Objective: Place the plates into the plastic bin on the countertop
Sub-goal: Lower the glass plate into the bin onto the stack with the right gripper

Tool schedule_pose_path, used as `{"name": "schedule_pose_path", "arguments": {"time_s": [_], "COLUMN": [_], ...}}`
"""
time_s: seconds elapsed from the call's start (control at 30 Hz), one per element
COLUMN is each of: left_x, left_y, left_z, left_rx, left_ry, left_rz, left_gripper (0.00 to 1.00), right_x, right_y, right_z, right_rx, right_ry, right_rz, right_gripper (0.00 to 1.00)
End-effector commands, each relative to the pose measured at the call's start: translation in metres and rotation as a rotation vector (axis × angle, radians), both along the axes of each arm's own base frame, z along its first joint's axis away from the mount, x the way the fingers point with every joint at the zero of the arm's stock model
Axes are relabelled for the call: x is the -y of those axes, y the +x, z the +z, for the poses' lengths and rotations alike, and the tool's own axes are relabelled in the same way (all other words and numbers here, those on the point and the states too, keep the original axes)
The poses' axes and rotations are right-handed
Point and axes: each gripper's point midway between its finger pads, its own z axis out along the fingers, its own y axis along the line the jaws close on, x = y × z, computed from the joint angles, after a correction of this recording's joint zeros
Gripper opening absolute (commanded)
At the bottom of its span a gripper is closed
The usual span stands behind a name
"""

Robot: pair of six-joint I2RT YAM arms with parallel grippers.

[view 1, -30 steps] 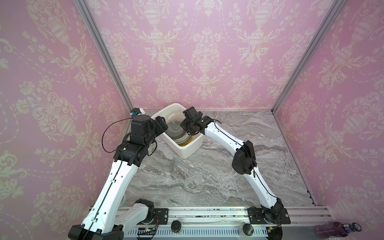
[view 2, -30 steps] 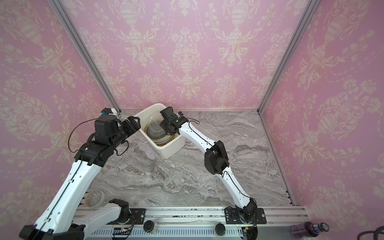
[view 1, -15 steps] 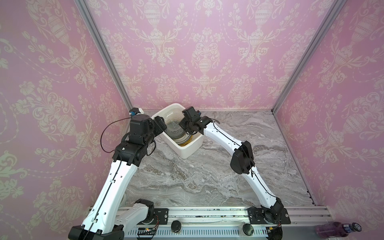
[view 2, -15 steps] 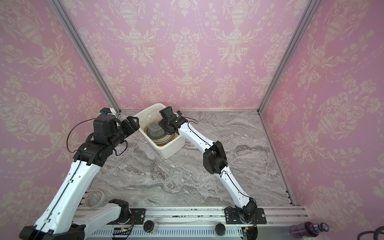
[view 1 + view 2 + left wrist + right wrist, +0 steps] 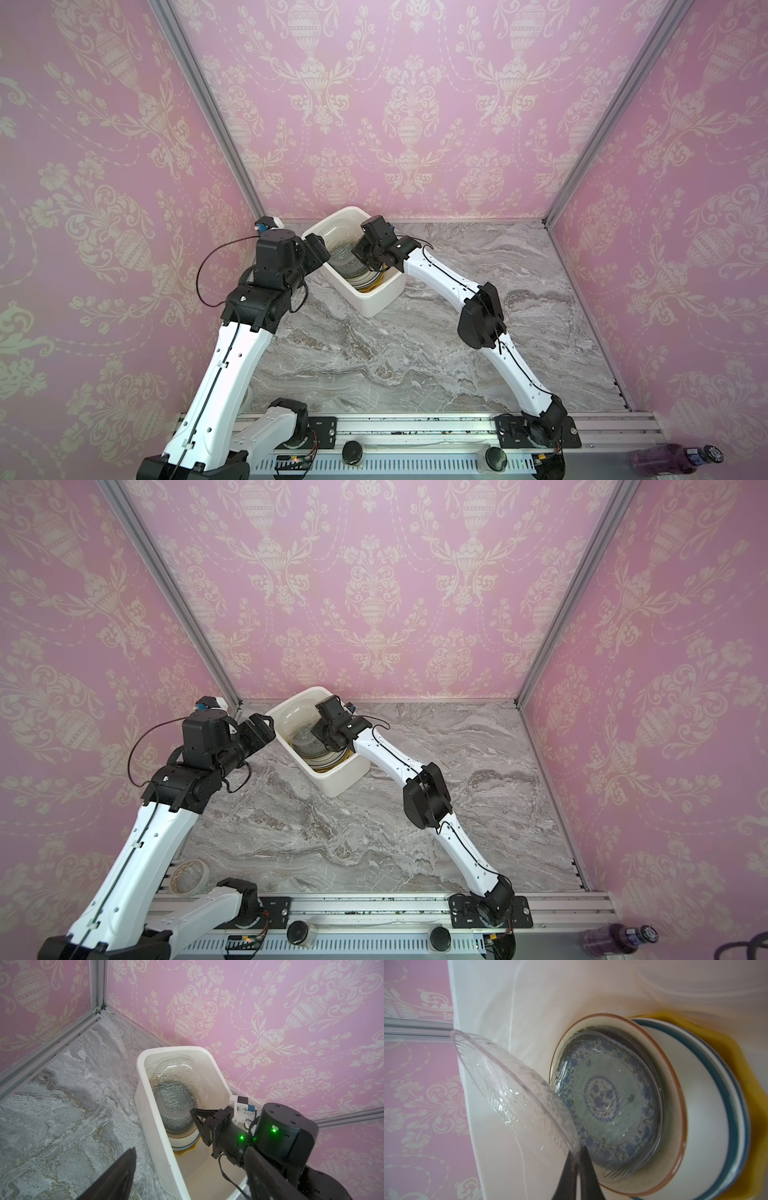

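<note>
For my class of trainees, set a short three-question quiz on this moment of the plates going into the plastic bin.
1. True or false: the left gripper is shut on a plate.
2. What does the right gripper pinch? A a mug; B the clear glass plate; C a wooden spoon.
3. Fill the gap: the held plate tilts over a ___ of plates inside the plastic bin.
Key: 1 false, it is open and empty; 2 B; 3 stack.

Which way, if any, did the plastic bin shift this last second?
No. The plastic bin sits unchanged relative to the back rail in both top views.
</note>
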Motion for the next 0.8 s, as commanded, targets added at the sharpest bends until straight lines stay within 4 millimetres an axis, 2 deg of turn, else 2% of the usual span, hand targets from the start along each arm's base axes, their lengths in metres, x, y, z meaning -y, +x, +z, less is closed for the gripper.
{"name": "schedule_pose_path", "arguments": {"time_s": [0.0, 0.13, 0.33, 0.5, 0.77], "left_x": [-0.006, -0.008, -0.010, -0.012, -0.013], "left_y": [-0.005, -0.007, -0.011, -0.012, -0.011], "left_z": [0.010, 0.011, 0.011, 0.014, 0.013], "left_rx": [0.019, 0.022, 0.023, 0.028, 0.025], "left_ry": [0.022, 0.023, 0.027, 0.035, 0.037], "left_rz": [0.014, 0.017, 0.023, 0.028, 0.031], "left_gripper": [0.84, 0.84, 0.84, 0.84, 0.84], "right_x": [0.000, 0.001, 0.000, 0.004, 0.008], "right_y": [-0.008, -0.009, -0.007, -0.004, 0.002], "right_z": [0.006, 0.014, 0.014, 0.007, 0.018], "right_rx": [-0.008, -0.008, -0.015, -0.033, -0.010], "right_ry": [0.006, 0.025, 0.041, 0.040, 0.050], "right_rz": [-0.003, -0.014, -0.031, -0.051, -0.072], "right_gripper": [0.00, 0.00, 0.00, 0.13, 0.22]}}
